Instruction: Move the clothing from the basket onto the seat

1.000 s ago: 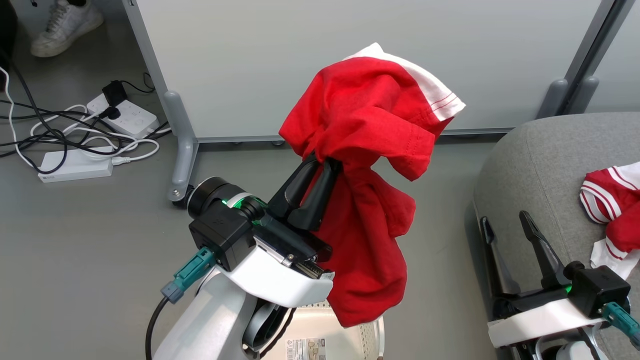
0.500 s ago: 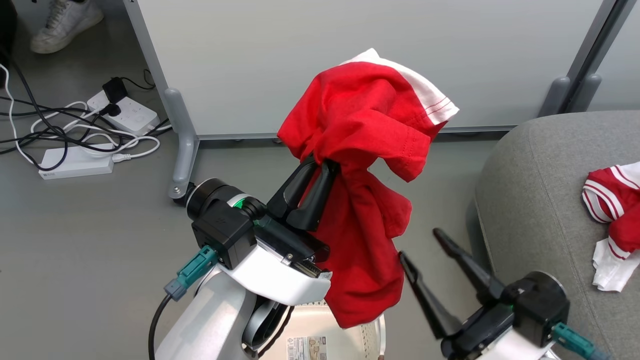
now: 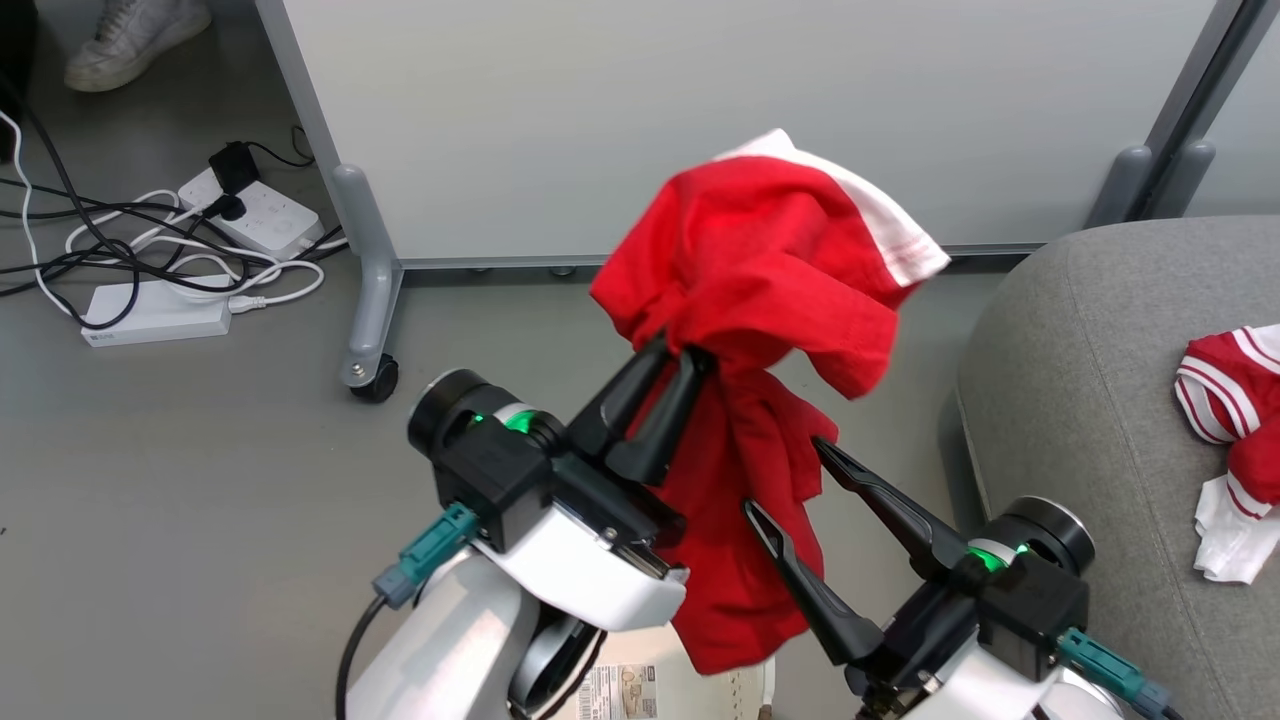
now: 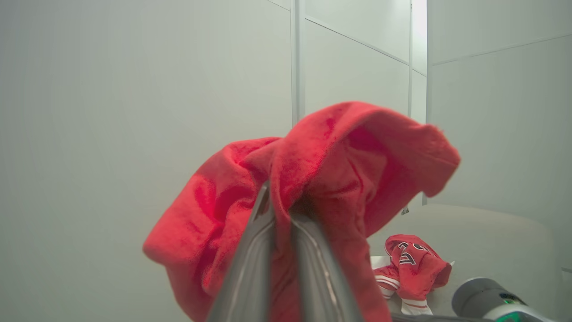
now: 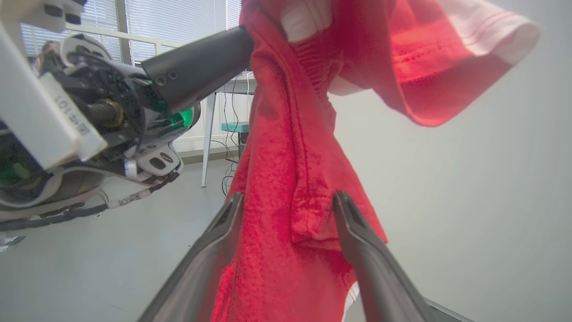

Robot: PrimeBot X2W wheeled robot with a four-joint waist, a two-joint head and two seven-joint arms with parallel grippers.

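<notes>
My left gripper [image 3: 683,357] is shut on a red garment with a white striped edge [image 3: 770,260], holding it up in the air so that it hangs in a long bunch. In the left wrist view the cloth [image 4: 321,152] drapes over the closed left gripper [image 4: 281,203]. My right gripper [image 3: 783,476] is open, its fingers either side of the hanging lower part of the garment [image 5: 290,179], as the right wrist view shows [image 5: 288,197]. A bit of the cream basket [image 3: 742,690] peeks out below the cloth. On the grey seat [image 3: 1080,400] at the right lies another red-and-white garment [image 3: 1235,400].
A grey partition panel [image 3: 700,100] stands behind, its wheeled foot [image 3: 372,370] on the floor. Power strips and tangled cables [image 3: 160,300] lie at the far left. A person's white shoe [image 3: 135,40] is at the top left.
My right gripper has swung left from the seat's edge to the hanging garment, and its open fingers now straddle the cloth. The left gripper keeps its hold, shifted slightly right.
</notes>
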